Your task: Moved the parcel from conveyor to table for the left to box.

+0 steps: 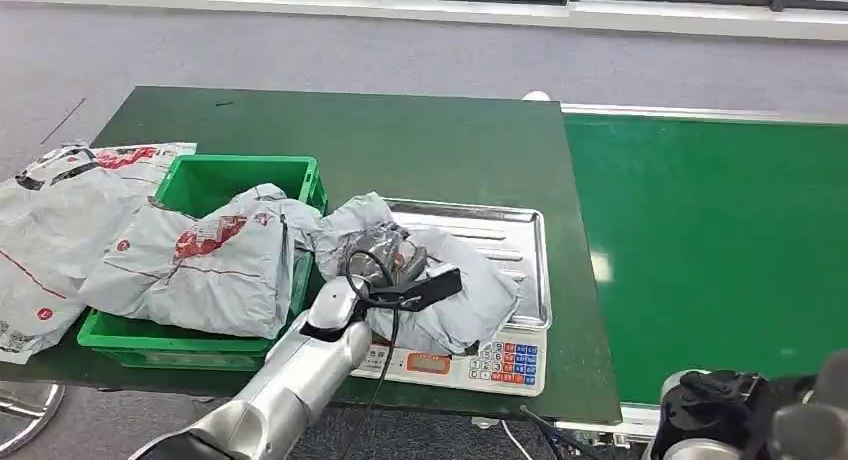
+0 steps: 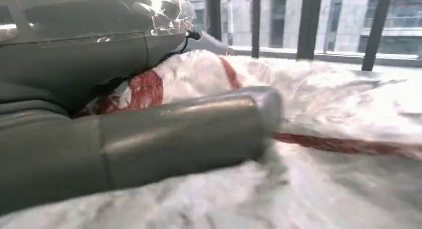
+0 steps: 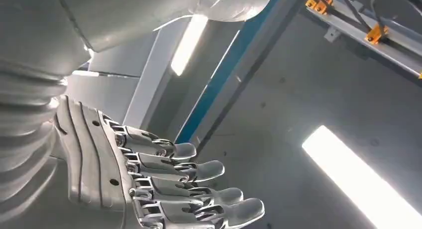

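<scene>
Your left robot hand (image 1: pixel 385 260) presses on the grey parcel (image 1: pixel 455 295) lying on the scale by the table's (image 1: pixel 400 140) near edge (grip unclear); soft, light, slippery, so bunch the film. Right robot hand (image 3: pixel 164 184) hangs empty, fingers apart.

parcel (image 1: pixel 440 280) lies on scale (image 1: pixel 470 360), crate (image 1: pixel 215 185) left, conveyor (image 1: pixel 710 250) right.

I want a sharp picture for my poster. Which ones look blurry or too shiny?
Left wrist view: blurry up close, the left hand and parcel are smeared. Right wrist view: bright glare strips behind the right hand. Head view: sharpest, with mild shine on the scale tray.
</scene>
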Controlling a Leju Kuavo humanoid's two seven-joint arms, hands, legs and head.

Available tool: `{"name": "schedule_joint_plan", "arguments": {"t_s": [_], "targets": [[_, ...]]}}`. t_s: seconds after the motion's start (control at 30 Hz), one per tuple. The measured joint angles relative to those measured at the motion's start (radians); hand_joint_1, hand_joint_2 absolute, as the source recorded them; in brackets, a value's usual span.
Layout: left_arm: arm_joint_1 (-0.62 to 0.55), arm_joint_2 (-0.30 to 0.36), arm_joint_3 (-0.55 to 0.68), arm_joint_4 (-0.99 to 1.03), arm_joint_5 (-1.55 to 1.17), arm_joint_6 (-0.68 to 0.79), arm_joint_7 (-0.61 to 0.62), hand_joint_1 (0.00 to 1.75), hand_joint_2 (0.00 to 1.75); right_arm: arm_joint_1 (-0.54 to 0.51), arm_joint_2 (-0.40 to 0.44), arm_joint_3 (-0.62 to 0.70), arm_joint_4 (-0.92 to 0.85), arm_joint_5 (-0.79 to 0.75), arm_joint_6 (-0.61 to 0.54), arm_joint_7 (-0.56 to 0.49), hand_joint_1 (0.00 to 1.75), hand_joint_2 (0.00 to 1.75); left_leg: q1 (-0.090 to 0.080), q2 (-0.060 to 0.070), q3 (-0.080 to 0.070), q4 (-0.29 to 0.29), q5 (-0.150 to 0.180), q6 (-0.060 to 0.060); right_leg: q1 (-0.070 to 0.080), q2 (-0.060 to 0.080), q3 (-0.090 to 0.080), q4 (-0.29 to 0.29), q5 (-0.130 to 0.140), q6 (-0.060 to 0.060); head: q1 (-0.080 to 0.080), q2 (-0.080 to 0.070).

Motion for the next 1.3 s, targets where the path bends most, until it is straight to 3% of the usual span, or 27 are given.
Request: {"name": "schedule_joint_plan", "arguments": {"t_s": [0.6, 0.83, 1.03, 1.3], "targets": [[-0.016, 0.000, -0.014, 0.034, -0.023, -0.021, -0.002, 1.75, 0.00, 0.002, 0.000, -0.013, 0.000, -0.010, 0.000, -0.003, 0.00, 1.75, 0.000, 0.000, 0.001, 0.000, 0.000, 0.000, 0.000, 0.000, 0.001, 0.000, 0.000, 0.000, 0.000, 0.000], [0.006, 0.005, -0.011, 0.010, -0.022, 0.133, -0.006, 1.75, 0.00, 0.004, 0.000, -0.020, 0.000, -0.005, 0.000, -0.003, 0.00, 1.75, 0.000, 0.000, 0.001, 0.000, 0.000, 0.000, 0.000, 0.000, 0.000, 0.000, 0.000, 0.000, 0.000, 0.000], [0.090, 0.006, 0.035, -0.222, 0.066, 0.411, -0.138, 1.75, 0.00, 0.004, 0.000, -0.025, 0.002, -0.002, 0.000, -0.003, 0.00, 1.75, 0.000, 0.000, -0.001, 0.000, 0.000, 0.000, 0.000, 0.000, 0.000, 0.000, 0.000, 0.000, 0.000, 0.000], [0.194, 0.006, 0.051, -0.521, 0.054, 0.460, -0.203, 1.75, 0.00, 0.001, 0.000, -0.026, 0.013, -0.010, 0.000, -0.003, 0.00, 1.75, 0.000, -0.001, -0.002, 0.000, 0.000, 0.000, 0.000, -0.001, 0.000, 0.000, 0.000, 0.000, 0.000, 0.000]]}}
